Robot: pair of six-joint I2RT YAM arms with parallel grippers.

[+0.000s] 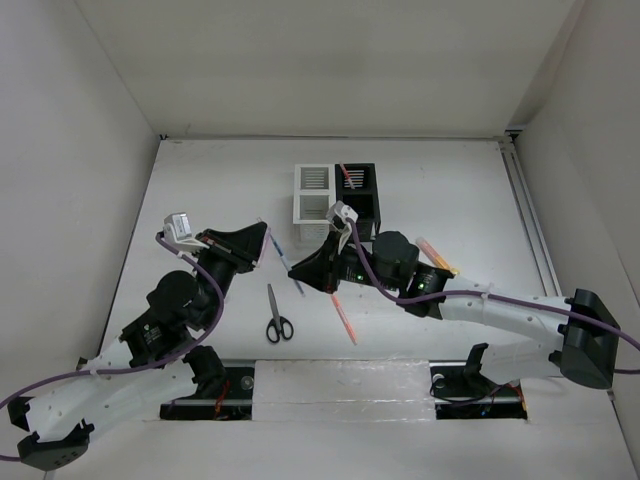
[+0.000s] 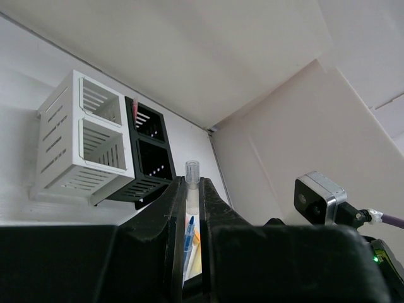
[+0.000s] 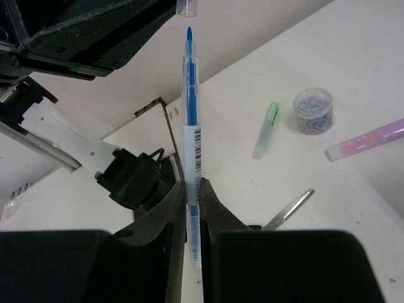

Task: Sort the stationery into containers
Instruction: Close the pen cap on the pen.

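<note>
Cropped at the right wrist view's edge: pink highlighter (image 3: 369, 140). Masked by the right gripper (image 3: 192, 189) save one blade: scissors (image 3: 290, 208). Held between fingers: middle of blue pen (image 3: 191, 126) and lower end of clear cap (image 2: 192, 172).

The pen (image 3: 192, 142) had a clear glossy plastic barrel; the cap (image 2: 192, 170) looked the same. The white organizer (image 2: 60, 148) and black organizer (image 2: 137, 187) looked like matt plastic. The scissors (image 3: 290, 208) shone as bare metal on the smooth, dull table (image 1: 200, 200).
</note>
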